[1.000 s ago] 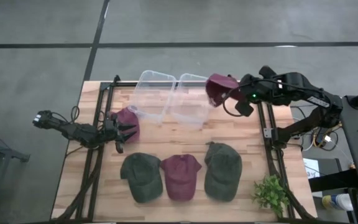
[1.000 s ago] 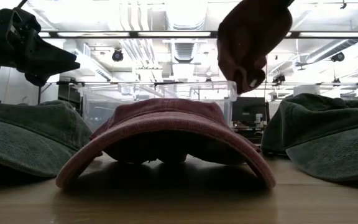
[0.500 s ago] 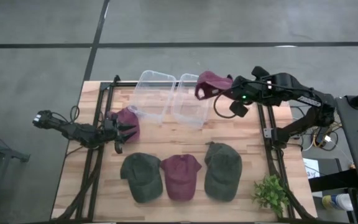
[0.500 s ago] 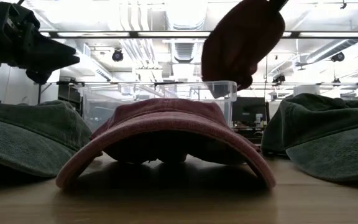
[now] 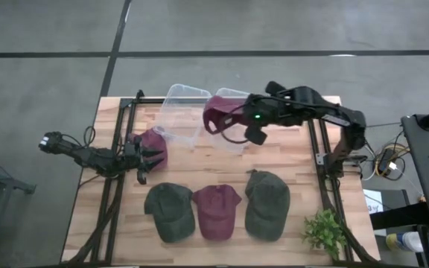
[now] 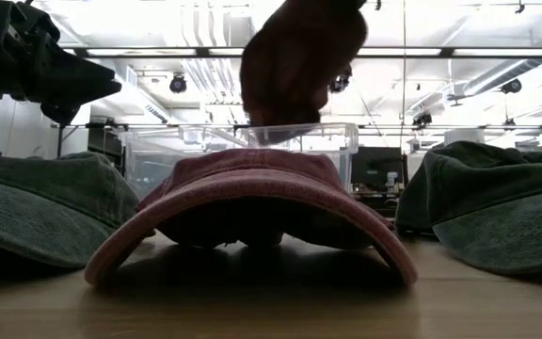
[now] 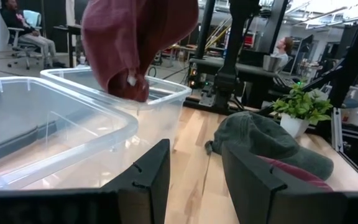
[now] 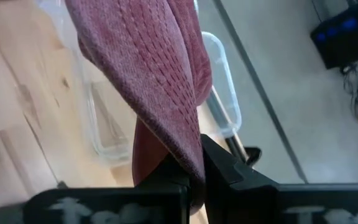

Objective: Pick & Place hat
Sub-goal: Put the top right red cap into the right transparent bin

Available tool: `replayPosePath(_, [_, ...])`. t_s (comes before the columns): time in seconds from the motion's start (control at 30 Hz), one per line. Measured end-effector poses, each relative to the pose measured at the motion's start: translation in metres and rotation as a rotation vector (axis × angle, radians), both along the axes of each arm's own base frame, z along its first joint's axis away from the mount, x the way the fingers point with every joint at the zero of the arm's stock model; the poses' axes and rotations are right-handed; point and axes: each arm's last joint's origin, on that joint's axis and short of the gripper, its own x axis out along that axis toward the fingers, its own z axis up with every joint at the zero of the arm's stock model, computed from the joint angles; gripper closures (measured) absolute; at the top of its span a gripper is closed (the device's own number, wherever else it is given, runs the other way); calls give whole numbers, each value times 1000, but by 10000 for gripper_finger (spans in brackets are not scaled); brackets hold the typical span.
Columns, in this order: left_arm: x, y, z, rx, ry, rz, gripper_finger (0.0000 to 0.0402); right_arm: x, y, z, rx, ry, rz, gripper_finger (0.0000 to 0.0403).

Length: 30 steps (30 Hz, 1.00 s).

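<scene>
Nearest the front edge of the pale butcher-block wooden desk [image 5: 296,160], three caps are laid in a row: a dark green cotton cap on the left [image 5: 170,211], a maroon cotton cap in the middle [image 5: 216,211] and a second dark green cap on the right [image 5: 266,204]. In the low view the middle cap's brim [image 6: 252,202] arches just above the wood grain. A small green potted plant [image 5: 325,232] is seen at the desk's front right corner.

Further back, at the desk's left side, the left claw [image 5: 144,158] is held in the air above another maroon cap [image 5: 155,146]; its fingers are seen standing apart in its wrist view, but whether the cap is gripped cannot be told.

Towards the far edge, two clear plastic bins stand side by side, the left bin [image 5: 182,112] and the right bin [image 5: 233,134]. The right claw [image 5: 255,112] is clamped shut on a hanging maroon hat [image 5: 220,117], which is carried in the air over the right bin; in the right wrist view the fabric [image 8: 157,81] is pinched between the dark fingers.

Black metal frame rails [image 5: 118,186] run along both sides of the desk. Around it a grey concrete floor [image 5: 43,59] crossed by dark seams is shown. Beyond the desk, a bright ceiling with ducts and strip lights [image 6: 205,47] is seen, and a seated person [image 7: 27,37] is visible far off.
</scene>
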Motion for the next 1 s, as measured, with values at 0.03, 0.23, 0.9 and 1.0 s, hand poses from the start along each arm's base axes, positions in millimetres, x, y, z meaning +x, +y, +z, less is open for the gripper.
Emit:
replayPosePath(0.03, [0,0,0,0,0,-2,262,5,0,-1,-5,6,8,392])
replayPosePath(0.23, [0,-1,0,-1,0,-35,262,10,-2,5,-71,-7,-1,392])
replayPosePath(0.9, [1,-2,0,50,18,-51,262,-5,-30,-42,-6,154,-157,392])
replayPosePath(1.0, [1,-2,0,66,21,-52,262,-5,-33,-47,-1,170,-174,392])
